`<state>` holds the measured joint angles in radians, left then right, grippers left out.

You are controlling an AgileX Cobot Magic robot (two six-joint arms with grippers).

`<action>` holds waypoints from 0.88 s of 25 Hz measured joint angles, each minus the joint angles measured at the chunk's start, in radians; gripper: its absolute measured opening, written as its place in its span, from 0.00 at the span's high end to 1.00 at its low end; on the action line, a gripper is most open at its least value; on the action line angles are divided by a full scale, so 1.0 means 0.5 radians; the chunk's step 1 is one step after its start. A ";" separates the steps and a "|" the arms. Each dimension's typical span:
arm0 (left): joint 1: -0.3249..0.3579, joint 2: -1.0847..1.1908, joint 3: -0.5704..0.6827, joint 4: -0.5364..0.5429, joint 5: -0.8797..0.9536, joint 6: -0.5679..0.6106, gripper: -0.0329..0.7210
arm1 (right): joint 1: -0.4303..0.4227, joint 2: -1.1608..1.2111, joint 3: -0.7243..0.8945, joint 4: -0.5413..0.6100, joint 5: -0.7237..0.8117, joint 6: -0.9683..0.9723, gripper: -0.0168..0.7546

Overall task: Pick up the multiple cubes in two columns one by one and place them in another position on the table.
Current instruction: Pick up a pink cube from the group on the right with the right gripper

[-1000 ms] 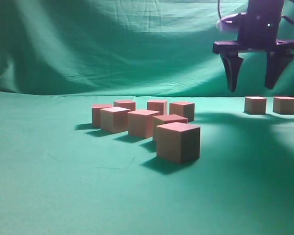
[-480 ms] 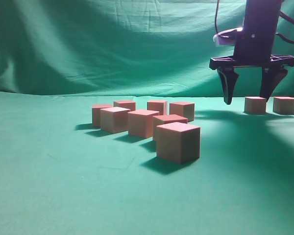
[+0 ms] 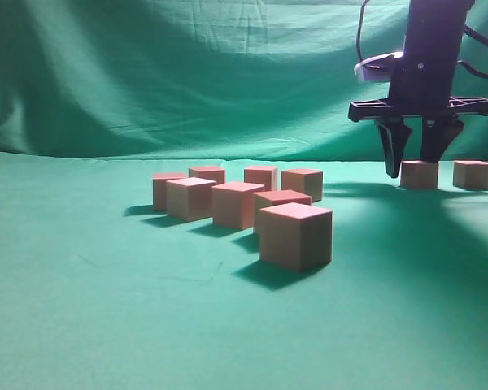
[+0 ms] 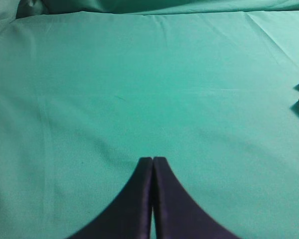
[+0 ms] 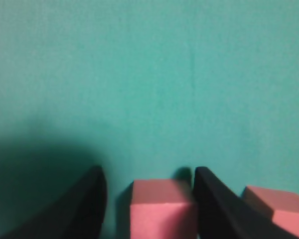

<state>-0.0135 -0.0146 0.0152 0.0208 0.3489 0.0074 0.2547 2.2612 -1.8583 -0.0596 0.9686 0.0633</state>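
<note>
No readable text, label or number anywhere (cubes plain-faced)

1. A staged robot test setup is showing here: green cloth is covering the table point(image 3: 81, 325) and hanging as a draped backdrop point(image 3: 146, 73).
2. Identical cubes point(image 3: 295, 236) are sitting in rows.

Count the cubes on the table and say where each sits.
10 visible cubes: eight clustered in two columns mid-table, from the nearest to the rear ones; two far right, one between the right gripper fingers, one beside it. Others may be hidden.
</note>
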 joint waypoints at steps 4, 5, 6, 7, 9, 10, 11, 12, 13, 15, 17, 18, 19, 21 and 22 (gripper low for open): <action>0.000 0.000 0.000 0.000 0.000 0.000 0.96 | 0.000 0.037 -0.004 -0.045 0.010 0.000 0.51; 0.000 0.000 0.000 0.000 0.000 0.000 0.96 | 0.000 0.040 -0.004 -0.050 0.010 0.005 0.57; 0.000 0.000 0.000 0.000 0.000 0.000 0.96 | 0.000 0.040 -0.004 -0.054 0.010 0.005 0.55; 0.000 0.000 0.000 0.000 0.000 0.000 0.96 | 0.000 0.040 -0.004 -0.054 0.010 0.005 0.63; 0.000 0.000 0.000 0.000 0.000 0.000 0.96 | 0.000 0.040 -0.004 -0.060 0.013 0.008 0.63; 0.000 0.000 0.000 0.000 0.000 0.000 0.96 | 0.000 0.040 -0.009 -0.060 0.018 0.008 0.63; 0.000 0.000 0.000 0.000 0.000 0.000 0.96 | 0.000 0.040 -0.018 -0.060 0.038 0.008 0.68; 0.000 0.000 0.000 0.000 0.000 0.000 0.96 | 0.000 0.040 -0.034 -0.060 0.079 0.008 0.66; 0.000 0.000 0.000 0.000 0.000 0.000 0.96 | 0.000 0.046 -0.067 -0.061 0.120 0.009 0.66; 0.000 0.000 0.000 0.000 0.000 0.000 0.96 | 0.000 0.049 -0.169 -0.064 0.236 0.009 0.66; 0.000 0.000 0.000 0.000 0.000 0.000 0.96 | 0.000 0.039 -0.313 -0.046 0.354 0.004 0.66; 0.000 0.000 0.000 0.000 0.000 0.000 0.96 | 0.000 0.015 -0.384 -0.027 0.417 -0.001 0.66; 0.000 0.000 0.000 0.000 0.000 0.000 0.96 | 0.000 -0.019 -0.438 0.001 0.469 -0.009 0.66; 0.000 0.000 0.000 0.000 0.000 0.000 0.96 | 0.008 -0.113 -0.543 0.052 0.511 -0.040 0.66; 0.000 0.000 0.000 0.000 0.000 0.000 0.96 | 0.018 -0.182 -0.575 0.071 0.523 -0.055 0.66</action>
<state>-0.0135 -0.0146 0.0152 0.0208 0.3489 0.0074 0.2635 2.1704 -2.1456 -0.0242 1.2302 0.0359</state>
